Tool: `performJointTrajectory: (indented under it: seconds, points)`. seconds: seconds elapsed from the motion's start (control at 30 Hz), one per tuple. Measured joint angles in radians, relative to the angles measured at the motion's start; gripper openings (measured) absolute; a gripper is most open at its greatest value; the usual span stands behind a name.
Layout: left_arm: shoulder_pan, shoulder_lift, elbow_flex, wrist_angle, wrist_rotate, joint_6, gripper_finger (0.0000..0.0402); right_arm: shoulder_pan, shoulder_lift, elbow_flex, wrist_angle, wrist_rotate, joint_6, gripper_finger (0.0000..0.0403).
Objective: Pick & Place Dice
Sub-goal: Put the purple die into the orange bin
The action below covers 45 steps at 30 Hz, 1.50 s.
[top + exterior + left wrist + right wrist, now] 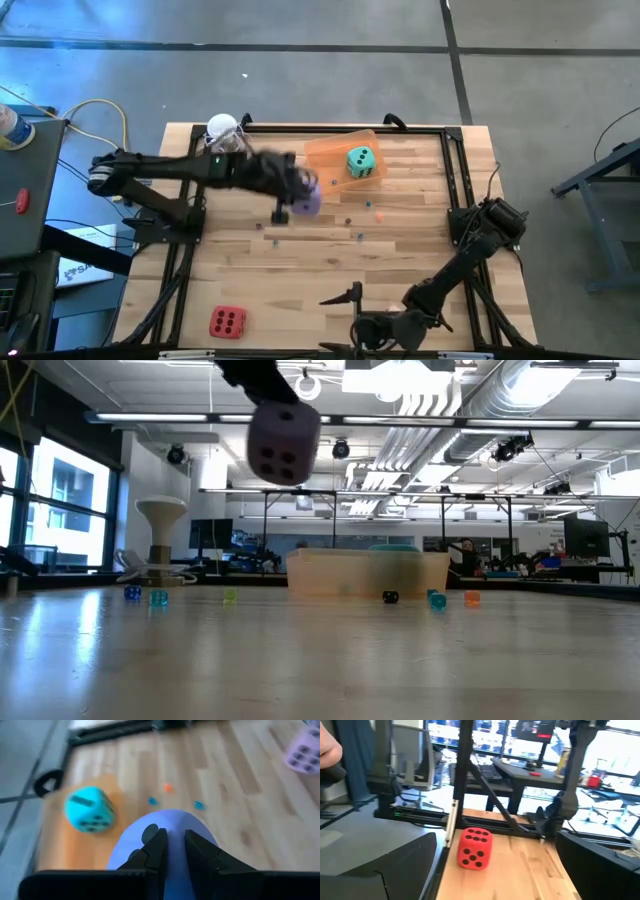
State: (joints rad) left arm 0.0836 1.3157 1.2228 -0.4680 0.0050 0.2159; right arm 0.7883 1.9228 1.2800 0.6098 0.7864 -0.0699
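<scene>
My left gripper (296, 190) (173, 836) is above the table's middle, shut on the purple die (309, 202) (283, 443), which hangs high over the wood in the low view. The teal-green die (361, 162) (90, 810) rests inside an orange see-through tray (325, 152) at the far side. A red die (228, 322) (475, 848) stands on the table near the near-left corner. The pink die (304, 752) shows only in the left wrist view, on the wood. My right arm (440, 290) waits at the near-right edge. My left gripper pinches the purple die's upper part (172, 820) between its two fingers (156, 851), coming from above at a slant. The soft body bulges out on both sides of the narrow gap. The die is lifted clear and hangs below the fingers.
Tiny coloured beads (366, 205) (158, 597) are scattered over the middle of the table. A white stand (222, 130) (161, 520) sits at the far-left edge. Black frame rails (455, 170) border the table. Bare wood (300, 280) lies between the red die and the tray.
</scene>
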Motion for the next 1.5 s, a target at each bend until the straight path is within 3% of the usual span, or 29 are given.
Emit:
performJointTrajectory:
  seconds: [0.23, 0.4, 0.7, 1.5]
  points:
    - [0.255, 0.077, 0.002, 0.173, 0.224, 0.019, 0.0052, -0.005, 0.000, 0.000, -0.019, -0.005, 0.077, 0.0400]
    - [0.348, 0.181, 0.002, 0.210, 0.267, 0.039, 0.0053, -0.003, 0.000, 0.000, -0.029, -0.001, 0.093, 0.0400]
    - [0.403, 0.303, 0.001, 0.346, 0.318, 0.054, 0.0053, -0.003, 0.000, 0.000, -0.030, 0.000, 0.130, 0.0400]
    - [0.497, 0.400, 0.001, 0.404, 0.341, -0.056, 0.0053, -0.003, 0.000, 0.000, -0.029, 0.000, 0.181, 0.0400]
